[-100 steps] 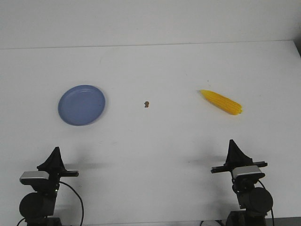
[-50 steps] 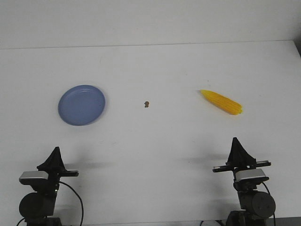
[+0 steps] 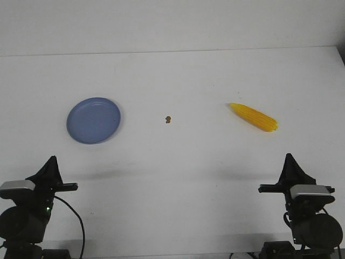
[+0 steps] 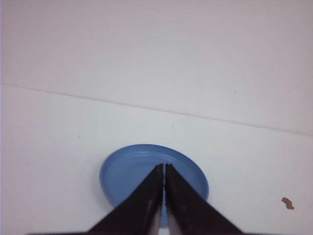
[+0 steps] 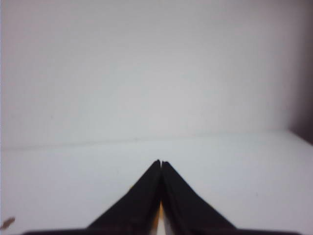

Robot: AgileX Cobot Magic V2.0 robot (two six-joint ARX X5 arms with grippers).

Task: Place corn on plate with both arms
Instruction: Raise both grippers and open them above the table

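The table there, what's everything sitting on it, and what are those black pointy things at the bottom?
Plate: one, periwinkle blue, left part of the table, nothing on it.
Corn: one, bright yellow, right part of the table, lying flat, pointed end toward the middle.
Brown speck: one, tiny, between plate and corn.
Table: one, white.
Left gripper: one, black, near edge on the left, shut, holding nothing.
Right gripper: one, black, near edge on the right, shut, holding nothing.
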